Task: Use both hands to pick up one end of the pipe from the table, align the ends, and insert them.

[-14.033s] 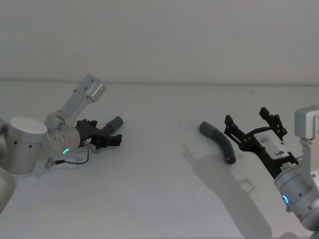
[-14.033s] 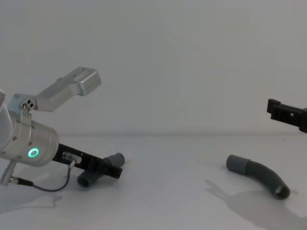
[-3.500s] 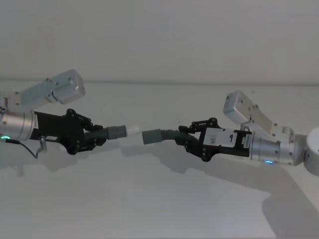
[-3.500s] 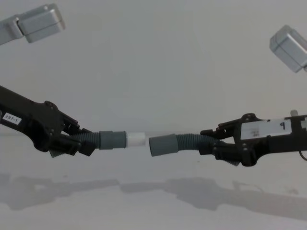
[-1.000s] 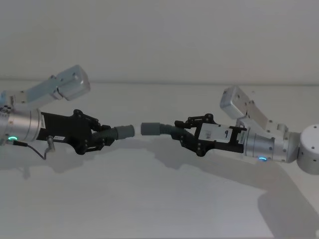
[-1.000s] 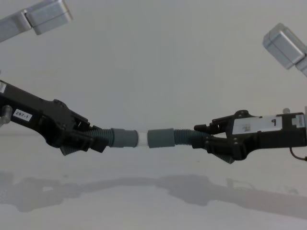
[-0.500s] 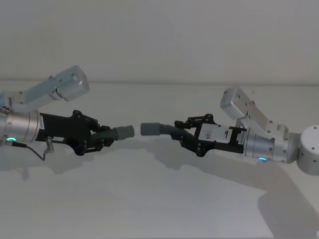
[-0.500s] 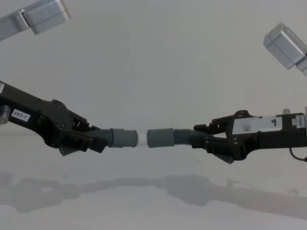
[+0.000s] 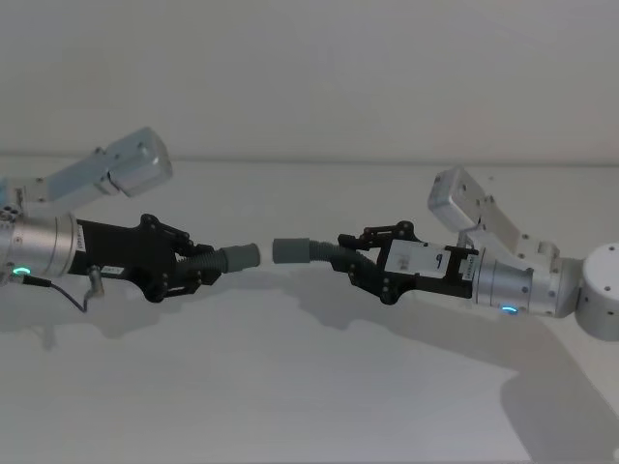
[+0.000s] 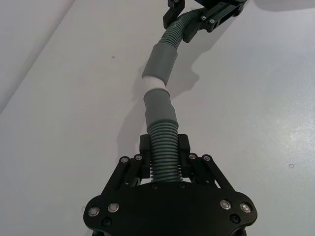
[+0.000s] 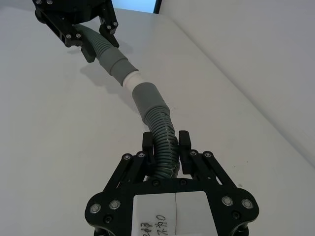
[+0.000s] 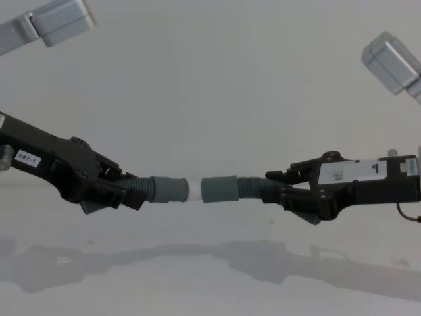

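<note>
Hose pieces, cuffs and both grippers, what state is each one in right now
Left gripper: shut on left hose piece, held above the table.
Right gripper: shut on right hose piece, also lifted.
White tip: at the mouth of the hollow cuff, not pushed home.

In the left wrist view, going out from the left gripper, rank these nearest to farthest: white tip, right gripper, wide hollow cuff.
1. White tip, just past the left gripper's own cuff.
2. Wide hollow cuff, directly beyond it.
3. Right gripper, at the far end.
</note>
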